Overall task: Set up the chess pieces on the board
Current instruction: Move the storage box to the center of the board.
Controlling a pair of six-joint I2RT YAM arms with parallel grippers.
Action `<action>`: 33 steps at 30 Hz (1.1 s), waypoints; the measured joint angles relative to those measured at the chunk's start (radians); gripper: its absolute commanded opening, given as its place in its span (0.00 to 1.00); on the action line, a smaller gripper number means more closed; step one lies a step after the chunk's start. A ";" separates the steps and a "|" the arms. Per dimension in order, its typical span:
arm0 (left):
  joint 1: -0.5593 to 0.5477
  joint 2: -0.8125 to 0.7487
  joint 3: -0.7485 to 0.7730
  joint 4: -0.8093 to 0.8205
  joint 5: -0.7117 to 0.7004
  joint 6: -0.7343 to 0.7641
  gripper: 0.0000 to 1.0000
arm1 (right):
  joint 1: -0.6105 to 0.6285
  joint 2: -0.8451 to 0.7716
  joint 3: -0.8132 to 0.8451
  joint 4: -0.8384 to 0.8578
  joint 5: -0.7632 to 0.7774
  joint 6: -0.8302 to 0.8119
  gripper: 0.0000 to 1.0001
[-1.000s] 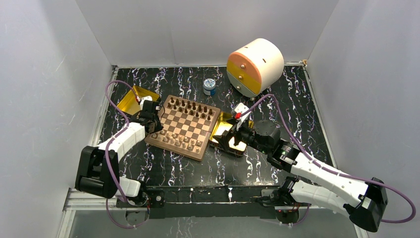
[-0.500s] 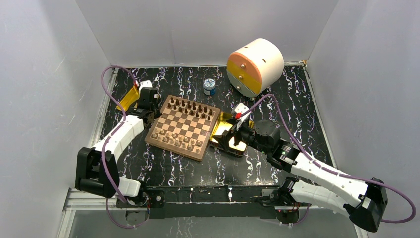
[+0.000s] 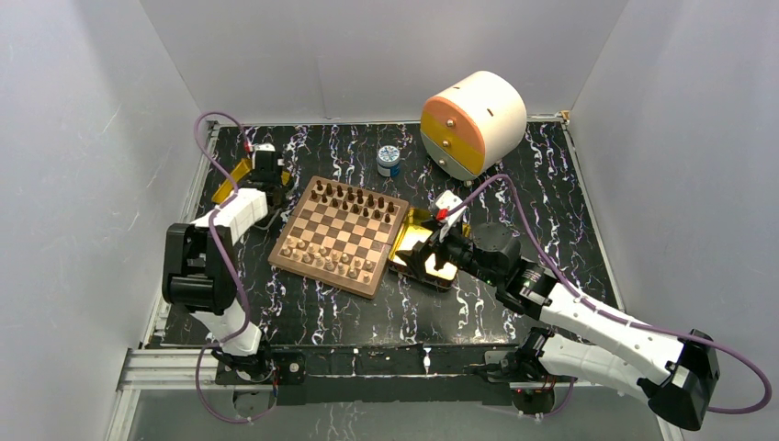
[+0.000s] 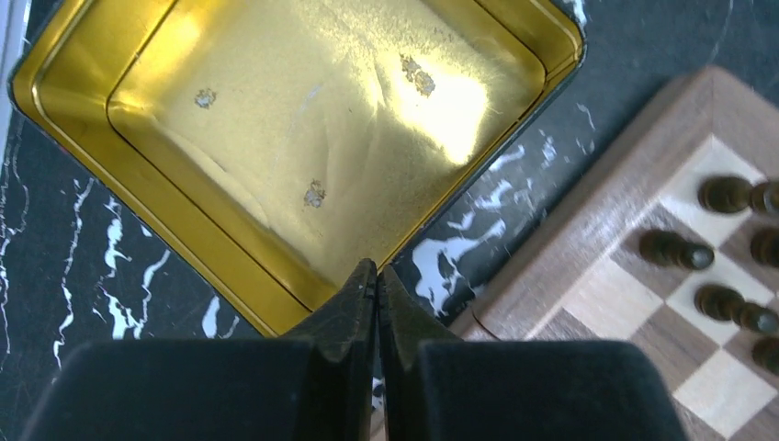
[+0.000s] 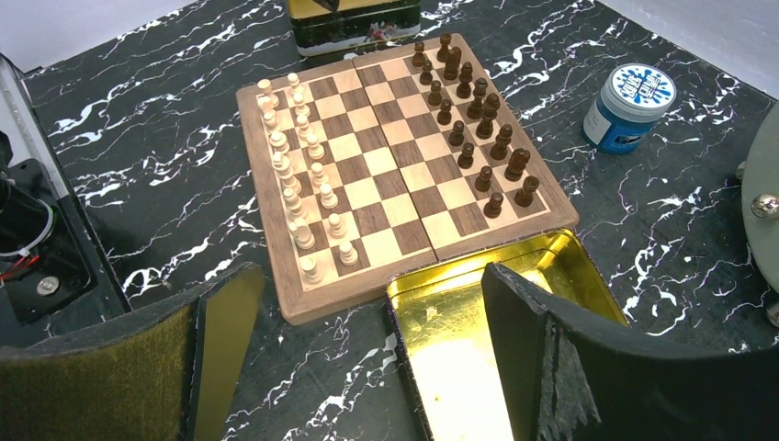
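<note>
The board (image 3: 321, 276) lies mid-table with dark chess pieces (image 3: 354, 197) along its far side and pale chess pieces (image 3: 321, 257) along its near side. My left gripper (image 3: 262, 170) hangs off the board's far-left corner, above the left gold tray (image 4: 276, 119). In the left wrist view, this left gripper (image 4: 377, 271) is shut with nothing between the fingers, and the board corner (image 4: 588, 230) with dark pieces (image 4: 675, 248) lies to the right. My right gripper (image 5: 367, 285) is open over the near end of the right gold tray (image 5: 459, 349), empty.
A round white, orange and yellow drawer unit (image 3: 473, 124) stands at the back right. A small jar with a blue and white lid (image 3: 389, 161) sits behind the board. Grey walls enclose the marbled black table on three sides.
My left arm has drawn back from the board's left edge toward the far-left tray, and its jaws have shut. The right arm has not moved.
</note>
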 measured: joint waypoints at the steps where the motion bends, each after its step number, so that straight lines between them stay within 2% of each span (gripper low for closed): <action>1: 0.010 0.002 0.005 0.006 0.002 0.000 0.00 | 0.000 -0.002 0.000 -0.002 0.002 0.000 0.99; 8: 0.069 0.055 0.017 0.017 0.037 0.003 0.00 | 0.000 -0.007 0.000 -0.007 0.014 0.000 0.99; 14: 0.069 0.060 0.032 0.008 0.106 -0.005 0.00 | 0.000 0.001 0.000 -0.008 0.016 0.000 0.99; 22: 0.069 0.068 0.081 0.021 0.111 0.017 0.00 | 0.000 0.009 0.000 -0.008 0.018 0.000 0.99; 33: 0.071 0.199 0.167 0.010 0.162 0.023 0.00 | 0.000 0.005 0.000 -0.009 0.029 -0.004 0.99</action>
